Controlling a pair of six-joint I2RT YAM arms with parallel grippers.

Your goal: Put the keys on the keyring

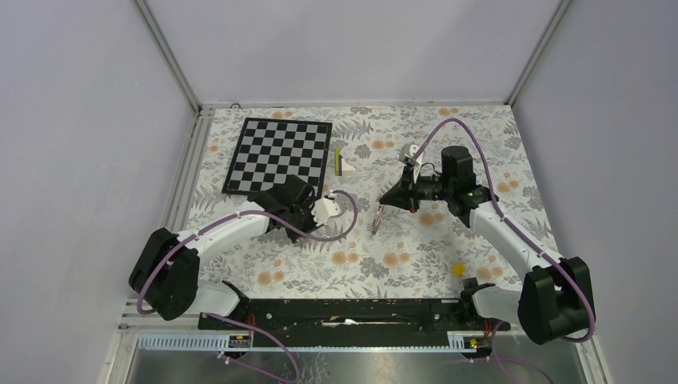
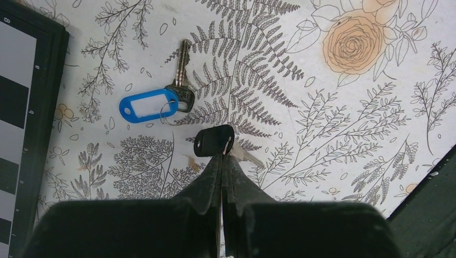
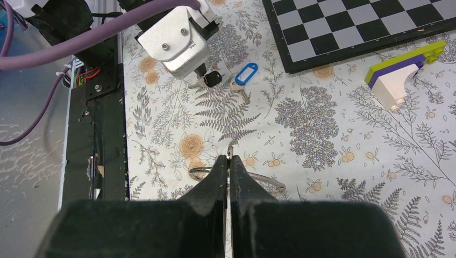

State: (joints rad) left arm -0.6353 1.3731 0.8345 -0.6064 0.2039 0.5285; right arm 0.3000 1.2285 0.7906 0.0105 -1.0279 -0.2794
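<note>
My left gripper (image 2: pixel 223 155) is shut on the black-headed key (image 2: pixel 214 141), with its metal blade sticking out to the right, close over the floral cloth. The blue-tagged key (image 2: pixel 148 105) lies flat on the cloth just beyond it, free; it also shows in the right wrist view (image 3: pixel 246 72). My right gripper (image 3: pixel 229 159) is shut on the thin silvery keyring (image 3: pixel 269 181), whose wire curves out on both sides of the fingertips. In the top view the right gripper (image 1: pixel 392 198) holds the keyring's silvery-pink pieces (image 1: pixel 376 218) right of the left gripper (image 1: pixel 322 212).
A black-and-white chessboard (image 1: pixel 278 157) lies at the back left, close to the left gripper. A white, purple and green block (image 1: pixel 344 162) sits beside it. A small yellow block (image 1: pixel 457 270) lies near the right arm's base. A black rail (image 1: pixel 344 312) runs along the near edge.
</note>
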